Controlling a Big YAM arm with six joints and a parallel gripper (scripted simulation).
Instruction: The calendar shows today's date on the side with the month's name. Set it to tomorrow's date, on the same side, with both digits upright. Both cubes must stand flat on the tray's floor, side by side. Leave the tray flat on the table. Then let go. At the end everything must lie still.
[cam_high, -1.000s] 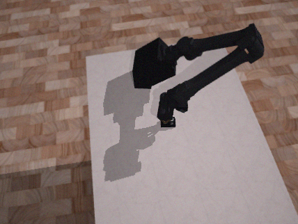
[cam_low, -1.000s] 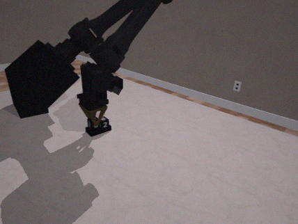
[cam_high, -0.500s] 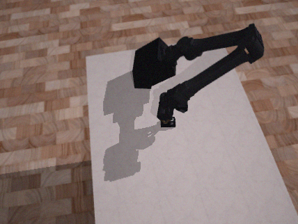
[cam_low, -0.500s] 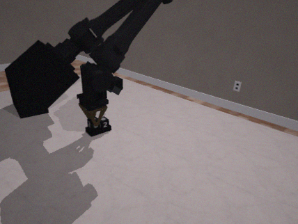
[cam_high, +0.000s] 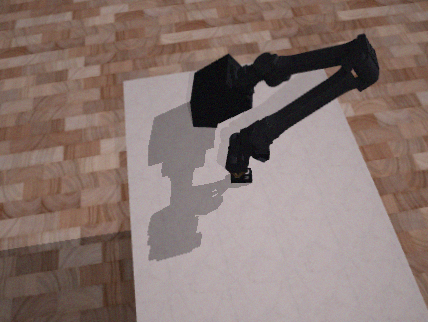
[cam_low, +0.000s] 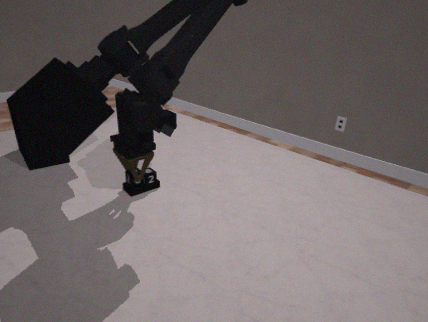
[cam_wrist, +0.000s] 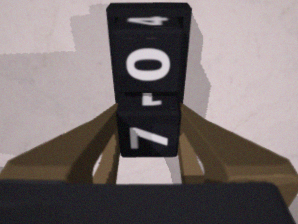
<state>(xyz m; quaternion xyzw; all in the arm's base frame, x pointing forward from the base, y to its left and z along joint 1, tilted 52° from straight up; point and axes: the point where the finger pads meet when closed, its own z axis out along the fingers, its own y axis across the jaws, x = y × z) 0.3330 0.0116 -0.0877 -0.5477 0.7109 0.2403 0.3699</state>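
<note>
Black from its box-shaped base (cam_high: 215, 97) (cam_low: 55, 120) to its wrist, the arm (cam_high: 307, 110) (cam_low: 155, 77) bends back on itself and reaches down to a small black tray (cam_high: 248, 181) (cam_low: 142, 190) (cam_wrist: 150, 7); the tray sits on the pale table (cam_high: 300, 240) (cam_low: 275, 240) (cam_wrist: 245, 40), near the base, and looks flat there. The gripper (cam_high: 239, 175) (cam_low: 138, 178) (cam_wrist: 148, 112) points downward, its brass-brown fingers clamped on the sides of one dark cube (cam_low: 130, 178) (cam_wrist: 149, 135); in the wrist view this cube shows a white 7, lying sideways, nearest the gripper's body. The other cube (cam_low: 150, 175) (cam_wrist: 148, 64) stands just beside it, within the tray; it shows a 0 to the wrist view and a white 2 to the exterior view. A foreshortened 4 appears at the tray's far end, and part of another white mark shows between the 0 and the 7; the month's name cannot be made out. Grey shadows spread over the table beside the arm; behind stands a grey wall (cam_low: 300, 60) with a white outlet (cam_low: 341, 123), and wood-block flooring (cam_high: 60, 150) surrounds the table.
</note>
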